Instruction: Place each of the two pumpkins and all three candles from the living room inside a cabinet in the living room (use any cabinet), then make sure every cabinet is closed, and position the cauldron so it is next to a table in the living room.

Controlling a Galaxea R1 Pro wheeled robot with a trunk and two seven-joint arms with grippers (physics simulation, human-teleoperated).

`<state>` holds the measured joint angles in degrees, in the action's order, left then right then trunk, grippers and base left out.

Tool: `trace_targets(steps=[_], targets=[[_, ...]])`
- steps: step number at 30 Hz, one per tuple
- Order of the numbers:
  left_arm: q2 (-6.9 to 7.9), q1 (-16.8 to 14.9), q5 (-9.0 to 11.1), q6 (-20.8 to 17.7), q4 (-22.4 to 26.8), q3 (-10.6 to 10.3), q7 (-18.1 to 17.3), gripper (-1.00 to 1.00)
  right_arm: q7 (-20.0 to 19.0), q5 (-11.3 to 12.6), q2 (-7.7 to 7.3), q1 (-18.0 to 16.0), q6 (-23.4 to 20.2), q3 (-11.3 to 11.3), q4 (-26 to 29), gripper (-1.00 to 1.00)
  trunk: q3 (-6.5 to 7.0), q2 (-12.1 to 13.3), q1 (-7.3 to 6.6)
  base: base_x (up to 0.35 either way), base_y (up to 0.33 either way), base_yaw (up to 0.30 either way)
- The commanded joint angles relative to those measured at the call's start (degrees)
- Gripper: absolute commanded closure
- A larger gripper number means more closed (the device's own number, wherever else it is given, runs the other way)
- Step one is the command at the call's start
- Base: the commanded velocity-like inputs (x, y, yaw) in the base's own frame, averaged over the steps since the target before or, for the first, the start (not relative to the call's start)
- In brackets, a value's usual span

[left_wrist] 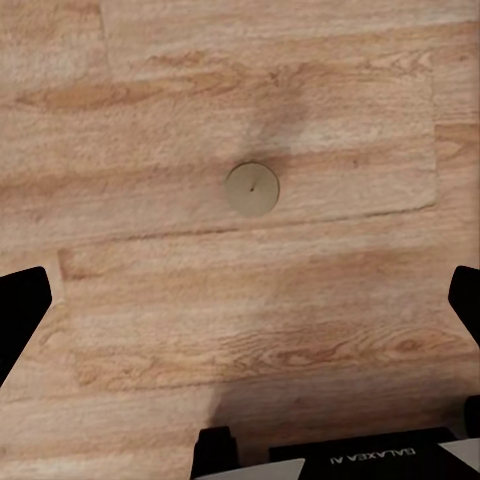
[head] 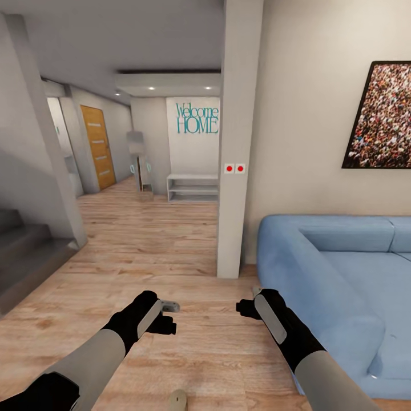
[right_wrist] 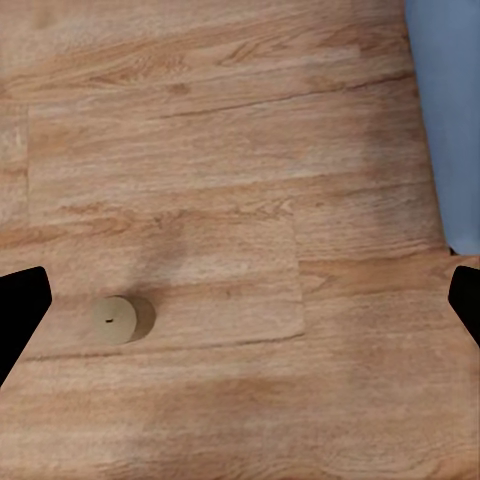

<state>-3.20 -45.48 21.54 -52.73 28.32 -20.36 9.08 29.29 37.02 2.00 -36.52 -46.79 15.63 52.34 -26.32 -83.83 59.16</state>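
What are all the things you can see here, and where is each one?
candle: one, tan, standing on the floor between the two arms, near the robot
floor: light wood planks, everywhere underfoot
sofa: one, blue, at the right
picture: one, speckled with a dark frame, on the wall above the sofa
pillar: one, pale, in the middle, with two red dots on it
sign: teal "Welcome HOME", far wall
shelf: one, white, low, under the sign
door: one, orange wood, far left
stairs: grey, at the left
left claw: black, open, above the floor
right claw: black, open, above the floor
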Motion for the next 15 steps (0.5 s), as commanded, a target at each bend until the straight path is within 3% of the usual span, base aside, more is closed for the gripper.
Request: trace_targets(steps=[1, 15], targets=[[0.04, 0.0, 0.6, -0.2, 0.1, -0.3, 0.5, -1.00, 0.6, 0.6, 0.00, 0.0, -0.1, 0.1, 0.1, -1.00, -0.25, -0.5, 0.23, 0.000, 0.000, 0.000], [0.00, 0.0, 0.6, -0.2, -0.1, -0.5, 0.5, -1.00, 0.6, 0.6, -0.10, 0.0, -0.1, 0.1, 0.2, -1.00, -2.76, -6.1, 3.30, 0.000, 0.000, 0.000]])
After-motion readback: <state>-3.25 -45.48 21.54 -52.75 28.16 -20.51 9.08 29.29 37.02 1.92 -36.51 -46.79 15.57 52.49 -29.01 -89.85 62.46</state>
